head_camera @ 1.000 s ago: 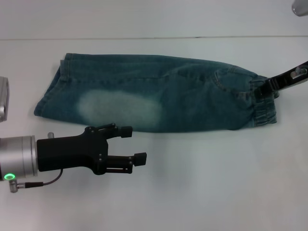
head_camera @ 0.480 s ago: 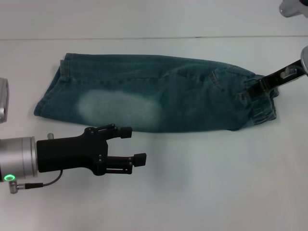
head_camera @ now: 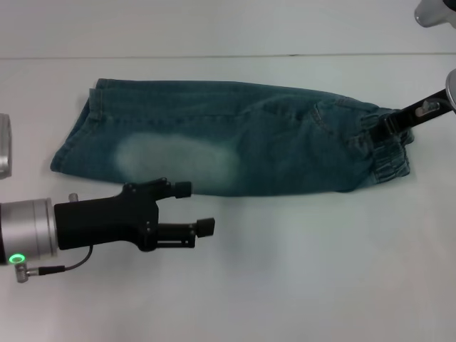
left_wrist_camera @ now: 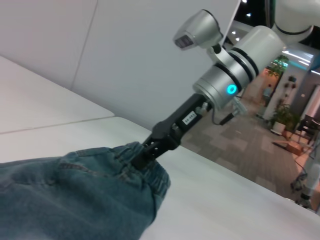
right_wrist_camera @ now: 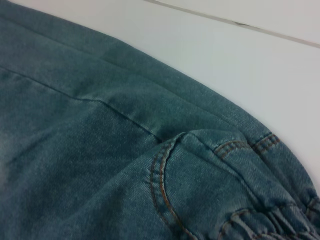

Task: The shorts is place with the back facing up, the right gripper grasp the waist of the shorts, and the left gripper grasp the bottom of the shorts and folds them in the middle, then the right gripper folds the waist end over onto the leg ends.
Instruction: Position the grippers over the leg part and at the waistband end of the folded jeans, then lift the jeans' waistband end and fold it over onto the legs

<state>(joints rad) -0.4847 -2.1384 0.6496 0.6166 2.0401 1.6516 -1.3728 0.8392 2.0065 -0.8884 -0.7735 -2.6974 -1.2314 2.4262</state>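
Observation:
The shorts (head_camera: 235, 146) lie folded lengthwise across the white table, showing a pale faded patch. The leg ends (head_camera: 75, 135) point to the left and the ruched waist (head_camera: 388, 160) to the right. My right gripper (head_camera: 377, 132) is shut on the waist's far corner; the left wrist view shows this pinch, the right gripper (left_wrist_camera: 145, 152) on the bunched waist (left_wrist_camera: 150, 175). My left gripper (head_camera: 196, 208) hovers open and empty just in front of the shorts' near edge, below the faded patch. The right wrist view shows denim of the shorts (right_wrist_camera: 100, 150), a little of the waist (right_wrist_camera: 270, 220) and bare table.
My left wrist camera shows at the head view's left edge. A seam (head_camera: 214, 57) runs across the back of the table. Bare table surface (head_camera: 320, 271) lies in front of the shorts.
My right gripper has shifted slightly left, closing onto the waist. My left gripper has moved a little toward the shorts and turned slightly, still open.

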